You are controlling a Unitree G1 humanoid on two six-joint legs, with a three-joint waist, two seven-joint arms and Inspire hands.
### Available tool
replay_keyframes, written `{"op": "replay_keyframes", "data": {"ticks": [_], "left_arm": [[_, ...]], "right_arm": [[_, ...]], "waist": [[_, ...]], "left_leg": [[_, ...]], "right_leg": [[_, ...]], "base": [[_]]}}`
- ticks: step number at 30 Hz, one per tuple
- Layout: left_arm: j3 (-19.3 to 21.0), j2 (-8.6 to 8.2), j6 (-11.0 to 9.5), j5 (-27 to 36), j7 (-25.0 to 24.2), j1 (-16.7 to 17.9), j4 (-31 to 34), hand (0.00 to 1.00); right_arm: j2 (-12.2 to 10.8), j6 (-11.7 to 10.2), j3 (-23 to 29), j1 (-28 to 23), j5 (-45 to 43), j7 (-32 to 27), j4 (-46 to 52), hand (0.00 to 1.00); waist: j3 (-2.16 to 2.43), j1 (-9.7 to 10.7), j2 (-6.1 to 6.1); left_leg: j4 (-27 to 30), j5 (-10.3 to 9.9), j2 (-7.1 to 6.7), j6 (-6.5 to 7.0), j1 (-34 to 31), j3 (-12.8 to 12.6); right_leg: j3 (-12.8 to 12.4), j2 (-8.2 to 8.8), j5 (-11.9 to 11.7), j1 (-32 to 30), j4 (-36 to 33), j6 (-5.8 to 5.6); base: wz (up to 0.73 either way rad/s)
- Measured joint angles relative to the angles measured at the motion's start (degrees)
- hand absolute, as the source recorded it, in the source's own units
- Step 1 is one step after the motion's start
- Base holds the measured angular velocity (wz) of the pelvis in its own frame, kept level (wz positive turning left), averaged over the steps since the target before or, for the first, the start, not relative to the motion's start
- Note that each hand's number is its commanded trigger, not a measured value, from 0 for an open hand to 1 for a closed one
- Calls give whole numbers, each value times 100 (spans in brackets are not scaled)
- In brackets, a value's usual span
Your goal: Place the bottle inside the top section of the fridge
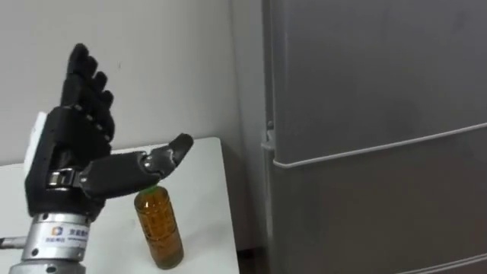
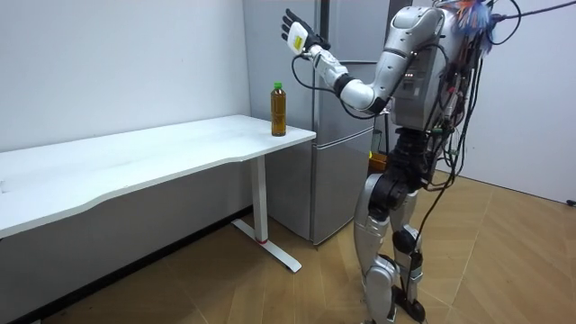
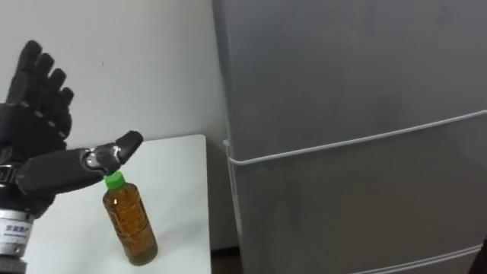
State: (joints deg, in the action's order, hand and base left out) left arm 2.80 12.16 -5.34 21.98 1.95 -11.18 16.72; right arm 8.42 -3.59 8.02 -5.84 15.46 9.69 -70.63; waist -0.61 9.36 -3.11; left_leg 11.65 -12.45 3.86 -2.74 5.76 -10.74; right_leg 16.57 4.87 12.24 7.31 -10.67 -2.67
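A clear bottle (image 1: 160,228) of amber drink with a green cap stands upright near the right end of the white table (image 1: 199,171), also seen in the room view (image 2: 279,110). My left hand (image 1: 72,144) is raised in front of me, open, fingers straight up and thumb stretched out to the right above the cap. In the room view the left hand (image 2: 300,36) hangs higher than the bottle and apart from it, holding nothing. The grey fridge (image 1: 365,114) stands right of the table with all three doors shut; two seams divide the upper, middle and lower doors.
A white wall runs behind the table. The long table (image 2: 162,148) stretches off to the room view's left on white legs. I stand on wooden floor in front of the fridge (image 2: 346,144), close to the table's end.
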Motion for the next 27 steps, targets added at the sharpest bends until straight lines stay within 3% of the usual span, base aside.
{"op": "replay_keyframes", "data": {"ticks": [4,10,17,27], "left_arm": [[-184,-4,141,199,-157,-66,0,0],[-415,-7,292,1016,-294,-95,0,0],[-792,-8,349,997,-671,-284,-306,0],[-994,-17,640,873,-829,-316,-315,0]], "right_arm": [[-7,1,-65,20,4,-73,6,0],[20,1,-242,44,55,-94,80,0],[48,-1,-242,146,46,-93,52,0],[50,123,-309,234,99,-94,34,0]], "waist": [[-5,61,2],[-14,145,-11],[-74,199,-97],[-52,313,-132]], "left_leg": [[0,0,0,0,7,-22],[-2,0,0,0,3,-97],[-37,0,-2,0,49,-82],[-52,0,-5,0,28,-55]], "right_leg": [[-79,-8,-3,2,4,3],[-201,-9,-8,-46,4,-2],[-235,-11,-16,-39,7,-4],[-222,-12,-18,-70,10,-5]], "base": [[-9],[-7],[-2],[-1]]}}
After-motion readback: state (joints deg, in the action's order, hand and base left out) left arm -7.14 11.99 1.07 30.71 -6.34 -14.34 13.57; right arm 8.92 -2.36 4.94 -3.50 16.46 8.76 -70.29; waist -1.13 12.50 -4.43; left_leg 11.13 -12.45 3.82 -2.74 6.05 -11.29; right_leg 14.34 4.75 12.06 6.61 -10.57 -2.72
